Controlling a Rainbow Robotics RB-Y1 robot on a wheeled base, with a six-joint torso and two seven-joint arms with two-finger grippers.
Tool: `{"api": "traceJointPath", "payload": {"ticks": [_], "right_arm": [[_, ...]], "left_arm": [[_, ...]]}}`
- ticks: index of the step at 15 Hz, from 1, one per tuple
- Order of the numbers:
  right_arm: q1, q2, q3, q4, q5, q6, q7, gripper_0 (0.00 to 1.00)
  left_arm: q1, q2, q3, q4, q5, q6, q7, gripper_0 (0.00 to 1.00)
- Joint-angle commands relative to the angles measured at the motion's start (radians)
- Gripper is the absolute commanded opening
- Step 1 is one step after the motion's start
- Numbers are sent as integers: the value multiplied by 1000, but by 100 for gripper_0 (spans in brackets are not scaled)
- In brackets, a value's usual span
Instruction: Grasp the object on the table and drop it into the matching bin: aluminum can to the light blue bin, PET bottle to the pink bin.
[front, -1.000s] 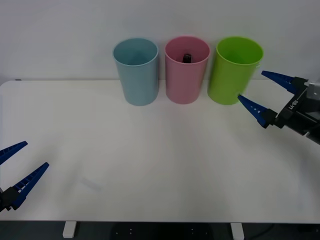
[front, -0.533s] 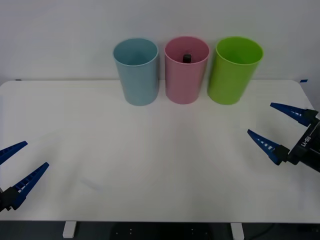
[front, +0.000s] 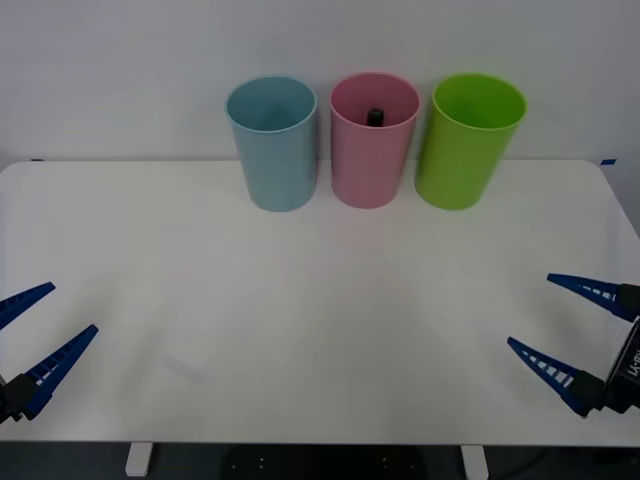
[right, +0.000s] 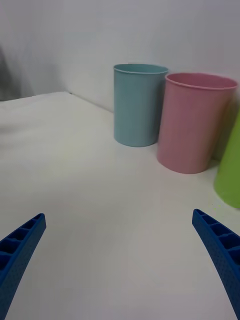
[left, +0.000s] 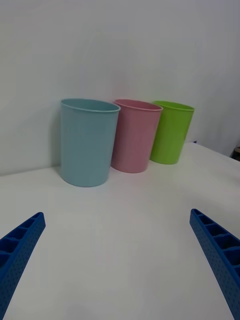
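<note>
The PET bottle (front: 375, 117) stands inside the pink bin (front: 373, 150), well apart from the right claw (front: 572, 328), spread wide high over the bench (front: 320, 300); left claw (front: 35, 335) likewise wide.

White lettering on the black body of the right claw (front: 578, 337), near right edge; cut off, not legible. No other text.
</note>
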Motion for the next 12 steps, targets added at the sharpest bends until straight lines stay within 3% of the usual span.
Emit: {"api": "traceJointPath", "payload": {"ticks": [1,12], "right_arm": [[26,5,-7,-8,0,-29,-5,100],[26,29,-7,-6,2,-37,-9,100]], "left_arm": [[0,0,0,0,0,0,0,100],[0,0,0,0,0,0,0,100]]}}
